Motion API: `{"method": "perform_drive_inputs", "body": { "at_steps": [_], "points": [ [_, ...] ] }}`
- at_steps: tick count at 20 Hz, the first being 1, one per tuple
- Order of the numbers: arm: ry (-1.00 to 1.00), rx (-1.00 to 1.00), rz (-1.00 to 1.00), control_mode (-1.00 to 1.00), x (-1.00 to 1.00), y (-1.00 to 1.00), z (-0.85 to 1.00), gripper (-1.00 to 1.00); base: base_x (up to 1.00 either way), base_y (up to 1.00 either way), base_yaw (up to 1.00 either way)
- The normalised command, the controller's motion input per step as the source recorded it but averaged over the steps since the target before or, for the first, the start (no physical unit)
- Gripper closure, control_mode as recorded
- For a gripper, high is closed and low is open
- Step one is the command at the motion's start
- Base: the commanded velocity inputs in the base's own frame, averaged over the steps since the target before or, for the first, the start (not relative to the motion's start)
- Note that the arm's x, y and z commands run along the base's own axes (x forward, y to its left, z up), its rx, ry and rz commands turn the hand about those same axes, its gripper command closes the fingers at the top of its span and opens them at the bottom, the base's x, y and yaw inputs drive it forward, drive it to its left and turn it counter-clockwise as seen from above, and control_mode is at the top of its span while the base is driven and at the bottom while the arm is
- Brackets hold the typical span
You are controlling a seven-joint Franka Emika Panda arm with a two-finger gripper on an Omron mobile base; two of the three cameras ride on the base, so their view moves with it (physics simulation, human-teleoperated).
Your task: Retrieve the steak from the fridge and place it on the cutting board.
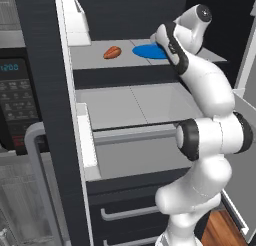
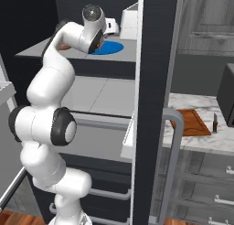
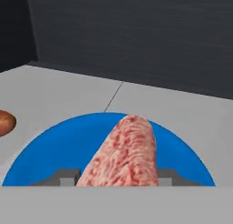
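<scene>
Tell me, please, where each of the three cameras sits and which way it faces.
Left base view: behind the arm's left, facing the fridge; arm at right.
Right base view: behind the arm's right, facing fridge and cutting board; arm at left.
Hand view: on the hand, facing the steak between the gripper fingertips.
Shared: the blue plate shows in all three views.

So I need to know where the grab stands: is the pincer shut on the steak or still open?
Shut on the steak: in the hand view both tips of the pincer press its sides, above the blue plate.
</scene>
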Motion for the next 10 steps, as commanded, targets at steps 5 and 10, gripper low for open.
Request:
{"method": "perform_drive_inputs", "body": {
  "at_steps": [5,10],
  "points": [
    [-0.21,0.03,0.00,-1.00,-1.00,0.00,0.00,1.00,0.00,0.00,0.00],
    [-0.11,0.04,0.00,-1.00,-1.00,0.00,-0.01,1.00,0.00,0.00,0.00]
  ]
}}
